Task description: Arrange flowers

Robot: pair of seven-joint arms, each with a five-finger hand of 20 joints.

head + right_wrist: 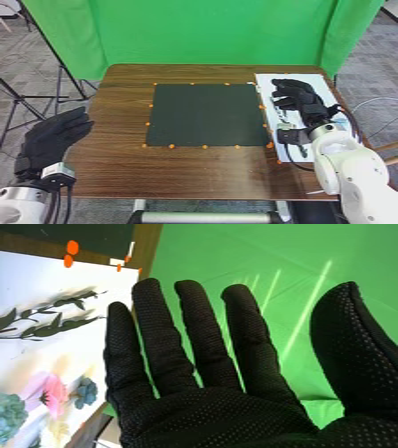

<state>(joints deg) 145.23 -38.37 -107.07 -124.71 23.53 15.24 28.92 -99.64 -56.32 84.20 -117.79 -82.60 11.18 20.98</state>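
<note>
Where I'm standing, 1 brown wooden table [115, 175] sits on grey carpet [369, 65], with 1 green curtain [213, 32] hanging behind it and thin black stand legs [44, 96] off to its left. On the table lie 1 black mat [202, 115], in the middle, and 1 white sheet [289, 76] along the right side; orange dots [171, 146] ring the mat, 5 of them on its near edge. The flowers are on that white sheet: from the right wrist I make out 1 pink flower [54, 394], 1 large blue-green flower [11, 414] and 1 smaller bluish flower [85, 391] just beside the pink one, plus 2 leafy sprigs [44, 331] near them; anything more is too hidden to count. Of the 2 hands, the right hand [298, 95] is over the sheet, its fingers straight and spread, gripping nothing. The left hand [55, 137] is by the table's left edge, its fingers loosely extended, with nothing in them.
</note>
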